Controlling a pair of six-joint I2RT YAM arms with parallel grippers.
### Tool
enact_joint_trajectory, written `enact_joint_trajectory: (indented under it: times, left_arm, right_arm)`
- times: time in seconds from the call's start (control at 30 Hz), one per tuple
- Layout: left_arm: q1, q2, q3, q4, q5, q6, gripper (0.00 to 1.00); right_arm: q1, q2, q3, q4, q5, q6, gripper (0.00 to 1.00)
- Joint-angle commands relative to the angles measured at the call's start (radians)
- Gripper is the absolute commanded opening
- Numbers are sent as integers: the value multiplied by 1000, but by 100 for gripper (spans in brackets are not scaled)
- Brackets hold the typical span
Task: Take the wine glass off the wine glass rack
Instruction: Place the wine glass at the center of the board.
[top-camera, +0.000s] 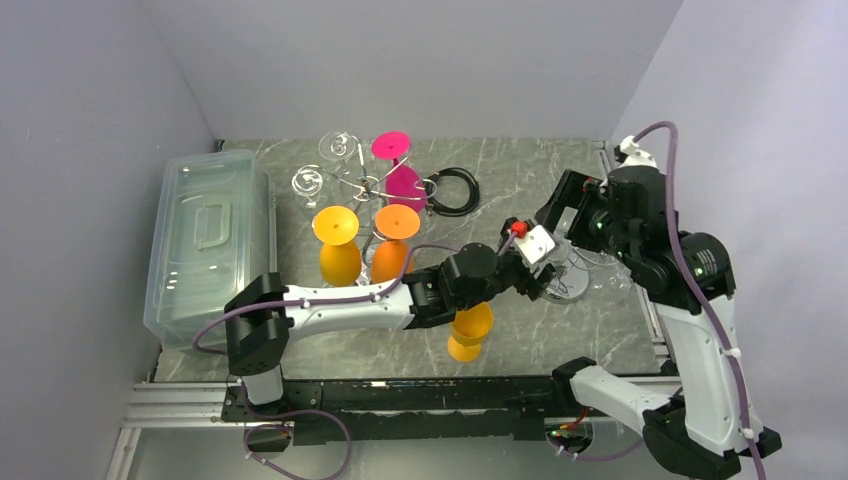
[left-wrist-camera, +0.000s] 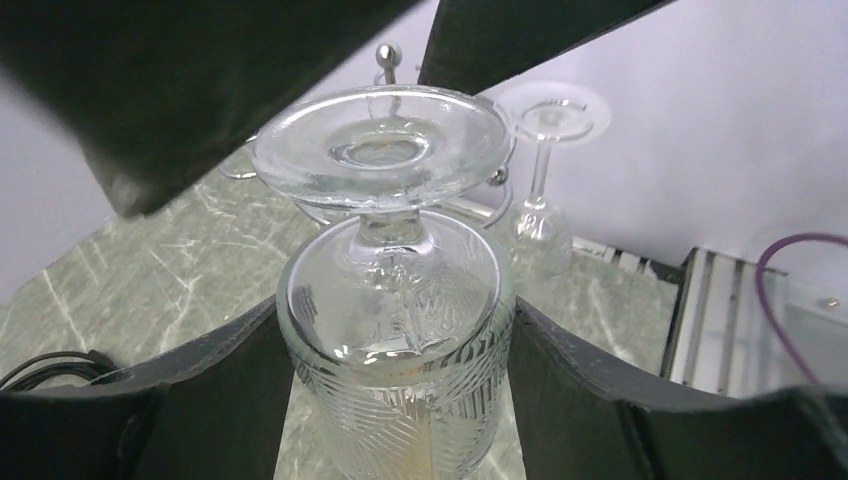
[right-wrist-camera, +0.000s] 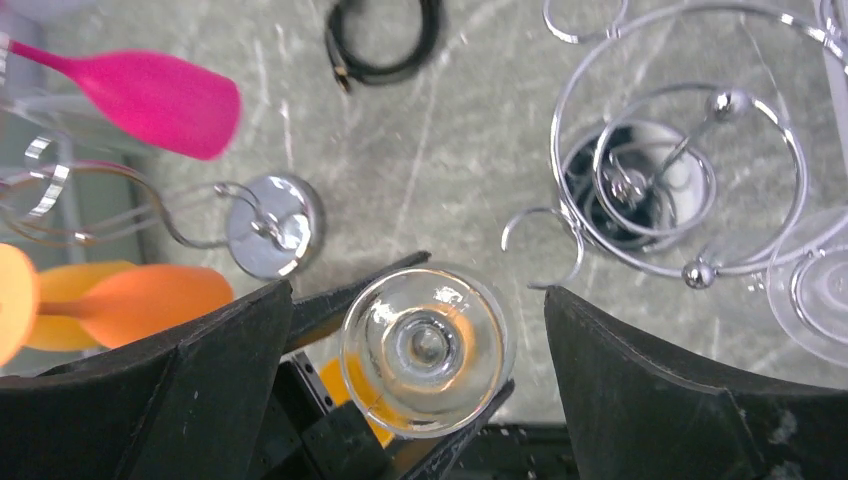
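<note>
Black fingers (left-wrist-camera: 200, 400) of the left tool (left-wrist-camera: 400, 410) fill the foreground, clamped on the ribbed bowl of the wine glass (left-wrist-camera: 395, 330), which is held foot-up.

From above, the right tool (right-wrist-camera: 418, 295) hangs over that foot with its fingers spread wide. It grips nothing, and there is open room on both sides of the glass.

On the right, the wine glass rack (right-wrist-camera: 640, 185) stands on its mirror disc. Its nearest curled arm ends just beside the foot of the glass, apart from it. A second clear glass (right-wrist-camera: 825, 290) hangs on the rack's other side.

The top view shows the rack close to the right edge of the marbled worktop (top-camera: 520, 170), under the right arm. The left arm reaches across from the left to meet it.

Bare surface lies between the rack and a stand (top-camera: 365, 190) hung with coloured and clear glasses (top-camera: 338, 248). A coiled black cable (top-camera: 452, 190) lies beside that stand.

Along the left edge runs a clear lidded bin (top-camera: 205, 240). Near the front edge, a lone orange glass (top-camera: 470, 332) sits beneath the left arm.
</note>
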Motion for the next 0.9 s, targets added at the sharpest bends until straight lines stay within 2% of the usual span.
enact_joint_trajectory:
  times: [0.0,0.3,0.6,0.73,0.87]
  left_arm:
    - [47,-52,76,-166,-41,-134,39]
    - [134,-90,199,-398,27,-334,39]
    - [280,-149,353,-571,165,-588,40]
    - [330,-179,398,-600,188,-681,41]
    - [402,-222,385,-587,231,-851,42]
  right_arm:
    - [7,-101,58,223,-52,-2,100]
    - [7,-255,-30,510,-32,-42,100]
    - [7,-337,-268,794,-119,-140,98]
    - [8,-350,-376,925,-163,-151,97]
    - [8,-359,-468,1049,-199,-175,95]
